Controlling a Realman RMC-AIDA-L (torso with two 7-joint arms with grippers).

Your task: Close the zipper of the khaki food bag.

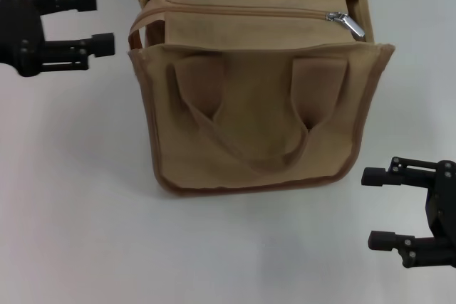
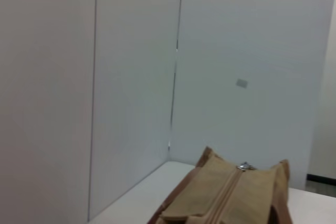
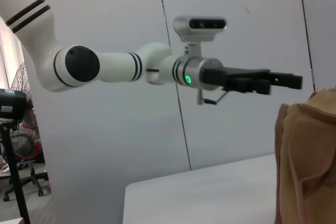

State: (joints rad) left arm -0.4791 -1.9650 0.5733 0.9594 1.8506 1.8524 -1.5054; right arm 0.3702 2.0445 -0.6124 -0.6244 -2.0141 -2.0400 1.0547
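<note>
The khaki food bag (image 1: 256,115) stands upright in the middle of the white table, one handle lying against the front panel. The zipper (image 1: 242,11) runs across its top, and the silver slider (image 1: 347,23) sits at the right end. My left gripper (image 1: 103,23) is open and empty, level with the bag's top and a little to its left. My right gripper (image 1: 381,208) is open and empty, low at the bag's front right, apart from it. The left wrist view shows the bag's top (image 2: 231,192) and slider (image 2: 244,167). The right wrist view shows the left gripper (image 3: 289,82) and the bag's edge (image 3: 307,161).
The white table (image 1: 78,204) stretches around the bag. A pale panelled wall (image 2: 131,77) stands behind the table. An office chair and a fan (image 3: 16,145) stand off the table's near left corner.
</note>
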